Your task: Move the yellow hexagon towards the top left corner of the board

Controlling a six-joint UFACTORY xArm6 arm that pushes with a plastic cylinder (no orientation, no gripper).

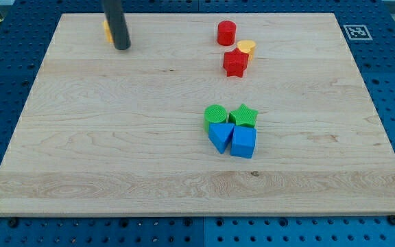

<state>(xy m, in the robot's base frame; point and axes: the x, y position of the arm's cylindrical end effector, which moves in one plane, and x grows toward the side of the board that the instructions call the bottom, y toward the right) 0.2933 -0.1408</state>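
Observation:
The yellow hexagon (106,31) lies near the board's top left corner, mostly hidden behind my rod; only a sliver of yellow-orange shows at the rod's left side. My tip (121,48) rests on the board just right of and below that block, touching or nearly touching it.
A red cylinder (226,32), a yellow block (247,48) and a red star (235,63) sit at the top centre-right. A green cylinder (215,115), green star (243,116), blue triangle (219,135) and blue cube (243,142) cluster at the middle. The wooden board (115,151) lies on a blue pegboard.

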